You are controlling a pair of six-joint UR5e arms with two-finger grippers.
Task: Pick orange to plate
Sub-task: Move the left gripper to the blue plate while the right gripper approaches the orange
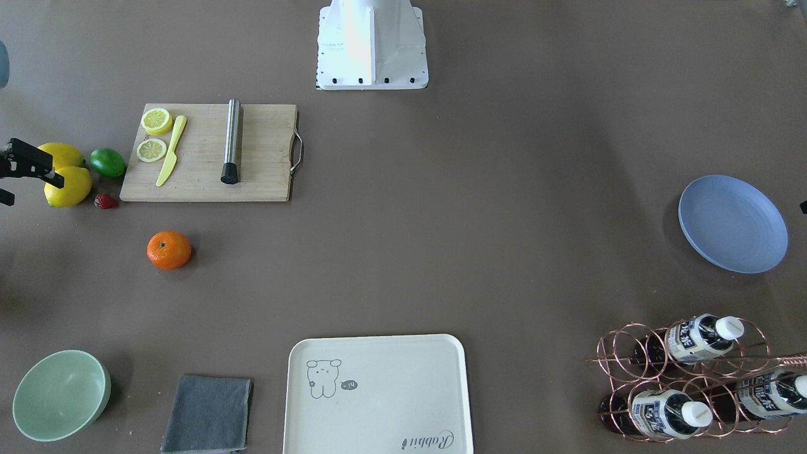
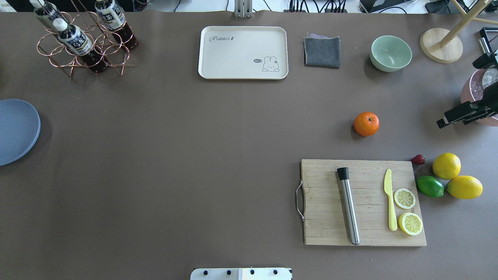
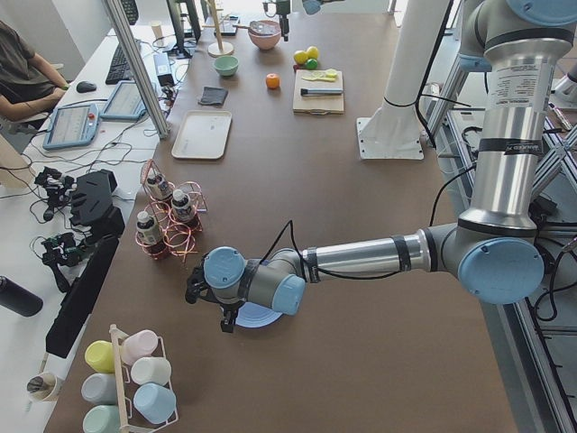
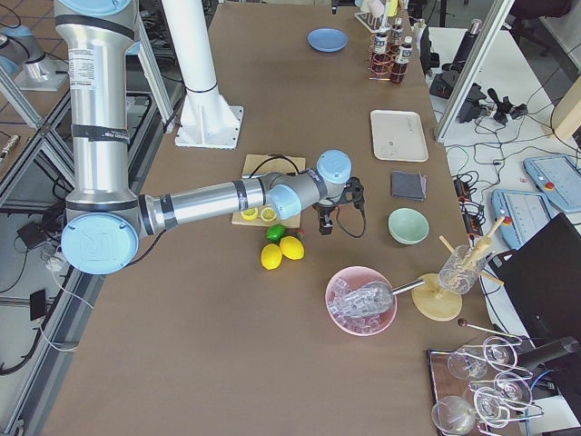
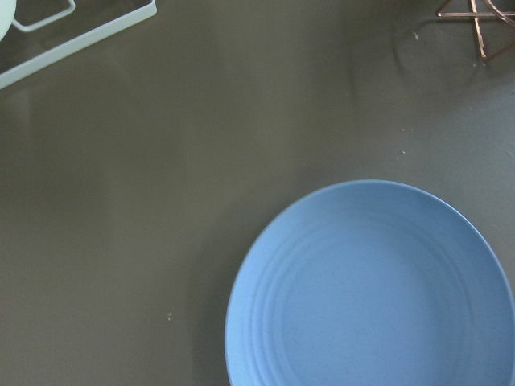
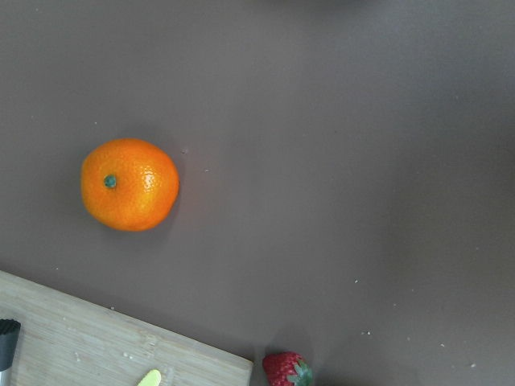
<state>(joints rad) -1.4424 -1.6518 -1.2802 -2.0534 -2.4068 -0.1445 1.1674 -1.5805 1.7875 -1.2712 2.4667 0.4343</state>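
Pale blue round plate (image 2: 17,130): cut off by the overhead view's left edge; partly hidden by left gripper (image 3: 226,323) in the side view.
Black right gripper (image 2: 447,119): cropped at the right edge, jaws unreadable.
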